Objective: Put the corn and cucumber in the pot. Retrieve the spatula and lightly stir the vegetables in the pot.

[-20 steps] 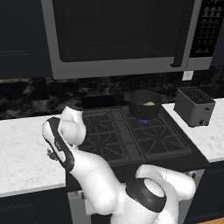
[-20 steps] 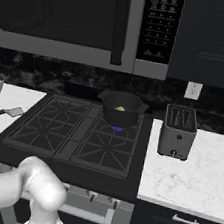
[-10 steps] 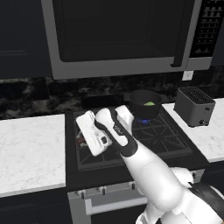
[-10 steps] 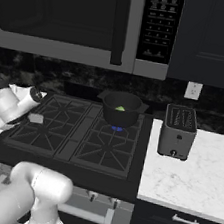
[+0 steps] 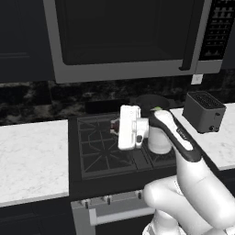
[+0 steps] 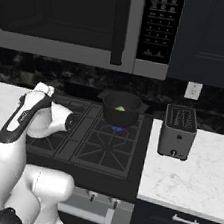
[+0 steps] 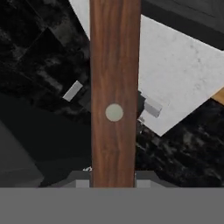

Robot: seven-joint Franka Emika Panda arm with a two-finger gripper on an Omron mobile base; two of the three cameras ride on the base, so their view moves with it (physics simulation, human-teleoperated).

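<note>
A slim reddish-brown spatula handle with a pale rivet runs straight up the hand view, and my gripper is shut on it at the bottom. Its blade lies beyond the top of that view. In the left base view my gripper hangs over the stove's middle burners, just left of the pot. The dark round pot stands on the back right burner. A yellow-green bit of the corn shows inside it. The cucumber is hidden below the pot's rim.
A boxy grey toaster stands on the white counter right of the stove. A microwave hangs low above the burners. A blue flame burns under the pot. More white counter lies to the left.
My arm has swung from the left counter to above the stove's middle, carrying the spatula toward the pot. The pot and toaster have stayed put.
</note>
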